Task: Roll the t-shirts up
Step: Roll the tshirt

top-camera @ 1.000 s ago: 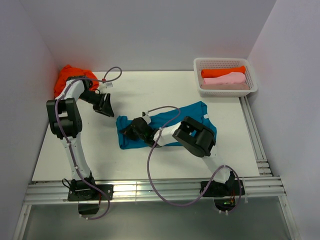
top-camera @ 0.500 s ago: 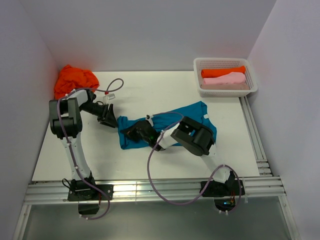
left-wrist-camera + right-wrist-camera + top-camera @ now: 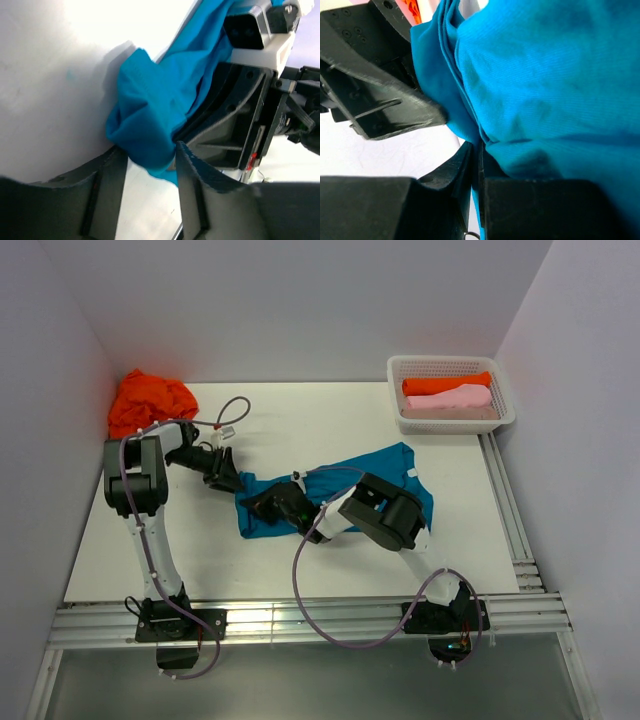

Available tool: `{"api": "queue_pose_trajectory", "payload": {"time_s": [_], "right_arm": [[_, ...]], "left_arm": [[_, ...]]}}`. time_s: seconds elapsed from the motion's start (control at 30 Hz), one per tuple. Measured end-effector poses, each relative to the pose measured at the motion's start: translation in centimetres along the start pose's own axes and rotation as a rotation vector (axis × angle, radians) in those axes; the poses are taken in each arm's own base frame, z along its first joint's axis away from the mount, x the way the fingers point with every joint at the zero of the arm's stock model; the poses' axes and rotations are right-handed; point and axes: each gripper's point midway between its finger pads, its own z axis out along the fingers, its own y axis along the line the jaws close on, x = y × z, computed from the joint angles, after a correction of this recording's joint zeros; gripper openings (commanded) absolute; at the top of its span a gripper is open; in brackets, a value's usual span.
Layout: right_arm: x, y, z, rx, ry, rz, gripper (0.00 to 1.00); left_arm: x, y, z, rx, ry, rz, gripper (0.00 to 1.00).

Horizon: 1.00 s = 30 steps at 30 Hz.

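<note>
Right wrist: right claw (image 3: 479,152) clamps teal t-shirt (image 3: 545,90), tips buried | left claw (image 3: 150,152) parted

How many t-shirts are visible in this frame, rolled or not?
4. A teal-blue cloth t-shirt lies mid-table; a crumpled bright orange t-shirt sits far-left; a rolled orange t-shirt and a rolled pale pink t-shirt lie in the white plastic lattice basket, which may hide more.

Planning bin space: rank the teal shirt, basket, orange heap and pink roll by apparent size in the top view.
1. teal shirt, though partly covered
2. basket
3. orange heap
4. pink roll
</note>
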Motion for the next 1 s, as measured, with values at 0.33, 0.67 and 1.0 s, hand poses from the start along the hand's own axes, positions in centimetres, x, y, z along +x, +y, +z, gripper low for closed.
{"api": "queue_pose_trajectory", "payload": {"time_s": [0.33,0.67,1.0], "right_arm": [[-0.2,0.1,0.2,0.013,-0.009,-0.028,0.36],[-1.5,0.2,-1.6,0.167,-0.093,-0.181,0.43],[0.1,-1.5,-3.5,0.296,-0.104,-0.318,0.33]], "left_arm": [[-0.5,0.4,1.2,-0.051,0.007,0.0,0.16],[-0.9,0.3,1.3,-0.184,0.043,0.072,0.14],[-1.0,0.3,1.4,-0.256,0.065,0.121,0.14]]}}
